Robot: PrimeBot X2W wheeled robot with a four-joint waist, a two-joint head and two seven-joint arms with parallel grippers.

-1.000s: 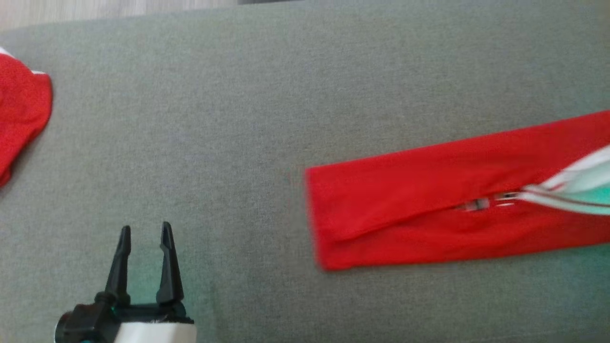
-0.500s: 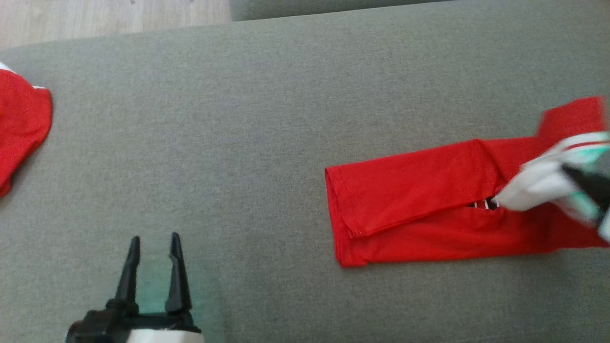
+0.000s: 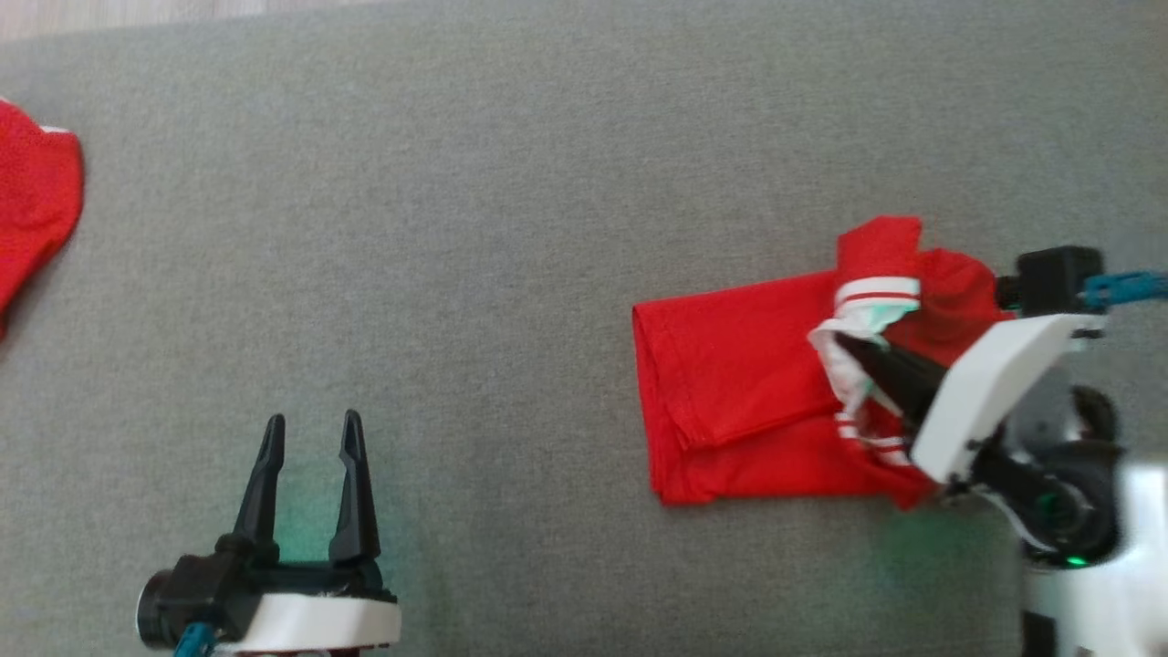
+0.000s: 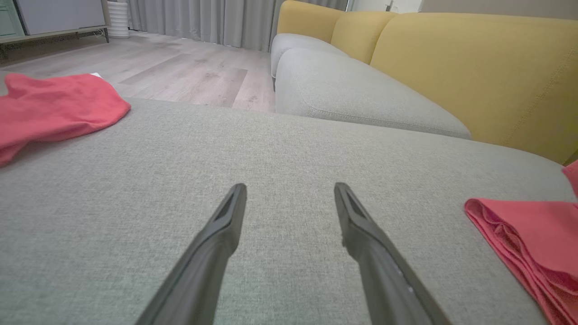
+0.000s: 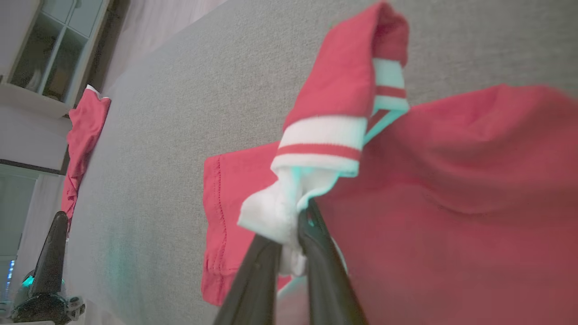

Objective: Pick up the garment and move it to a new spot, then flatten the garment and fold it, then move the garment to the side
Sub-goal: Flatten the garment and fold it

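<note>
Red jersey garment (image 3: 730, 392) with white ribbed, red-striped trim (image 3: 876, 297) lies on the broad grey woven-fabric cushion (image 3: 456, 228), toward the cushion's right side. The garment's left portion rests flat on the cushion in folded layers, its hemmed edge facing the cushion's middle. The right portion is bunched and lifted off the cushion. Right gripper (image 3: 844, 343): dark fingers pressed together, pinching the white trim. In the right wrist view the white fabric is clamped between the fingers and a striped band of the trim drapes over just above them. Left gripper (image 3: 312, 420): fingers spread apart with bare cushion showing between them, low over the cushion's near-left area, touching no cloth. Second crumpled red cloth (image 3: 32, 210) sits at the cushion's far-left edge, well apart from the garment. Beyond the cushion: mustard-yellow upholstered backrest (image 4: 474, 67) and pale wood-plank floor (image 4: 180, 72).
</note>
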